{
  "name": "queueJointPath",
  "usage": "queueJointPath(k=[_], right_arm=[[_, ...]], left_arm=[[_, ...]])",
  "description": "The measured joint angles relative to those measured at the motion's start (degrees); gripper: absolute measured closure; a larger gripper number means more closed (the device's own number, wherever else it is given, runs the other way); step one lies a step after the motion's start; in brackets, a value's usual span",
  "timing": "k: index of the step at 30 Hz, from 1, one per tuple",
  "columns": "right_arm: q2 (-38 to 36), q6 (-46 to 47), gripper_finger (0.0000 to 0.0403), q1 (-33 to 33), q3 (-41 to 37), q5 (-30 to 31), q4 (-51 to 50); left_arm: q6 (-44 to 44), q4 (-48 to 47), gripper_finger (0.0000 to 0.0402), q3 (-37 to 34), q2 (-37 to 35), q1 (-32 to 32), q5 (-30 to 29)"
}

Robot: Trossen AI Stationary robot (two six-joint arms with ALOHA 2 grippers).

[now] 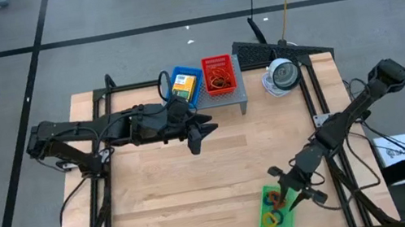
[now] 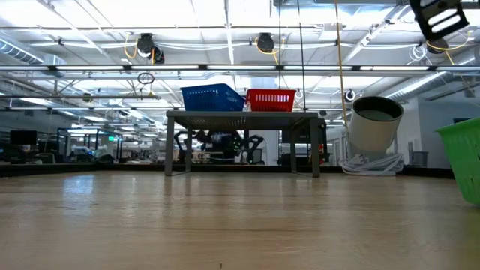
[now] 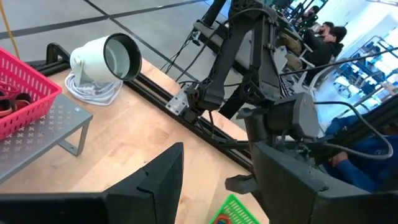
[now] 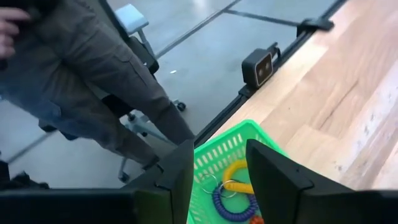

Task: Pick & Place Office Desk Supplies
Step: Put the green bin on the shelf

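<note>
A green mesh tray [image 1: 275,210] sits at the table's near right and holds little yellow [image 4: 239,171], purple [image 4: 231,208] and orange rings. My right gripper [image 4: 219,149] hangs open just above the tray's far end [image 1: 289,190], nothing between its fingers. A blue tray [image 1: 186,84] holding a yellow crayon box and a red tray [image 1: 218,74] holding reddish rubber bands stand on the grey perforated shelf [image 1: 221,102] at the far middle. My left gripper [image 1: 200,137] hovers open in front of that shelf, empty [image 3: 217,152].
A round white-and-grey device [image 1: 283,75] on a coil of white cable stands right of the shelf. Black frame rails [image 1: 318,102] run along the table's sides. A person stands beyond the near edge [image 4: 106,74]; others sit beyond the right side [image 3: 323,37]. Bare wood lies mid-table [image 1: 199,188].
</note>
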Motion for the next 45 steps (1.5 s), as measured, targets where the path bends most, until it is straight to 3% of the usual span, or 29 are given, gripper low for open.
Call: queueJointPath(k=[7, 18, 24, 36, 45], right_arm=[[-2.8, -5.3, 0.0271, 0.0, 1.1, -0.2, -3.9], [2.0, -18.5, 0.0273, -1.7, 17.0, 0.0, -31.9], [8.2, -25.2, 0.0276, -3.5, 25.2, 0.1, -44.0], [20.6, -32.7, 0.0266, -5.6, 36.0, 2.8, -55.0], [22.0, -35.7, 0.0225, -8.1, 36.5, 1.2, -54.5]], left_arm=[[-1.5, 0.0, 0.0202, 0.0, 0.0, 0.0, 0.0], [-2.7, 0.0, 0.0202, 0.0, 0.0, 0.0, -0.9], [-3.0, 0.0, 0.0202, 0.0, 0.0, 0.0, -2.0], [-2.9, -0.3, 0.0202, 0.0, 0.0, 0.0, -2.0], [-3.0, -0.3, 0.0202, 0.0, 0.0, 0.0, -4.9]])
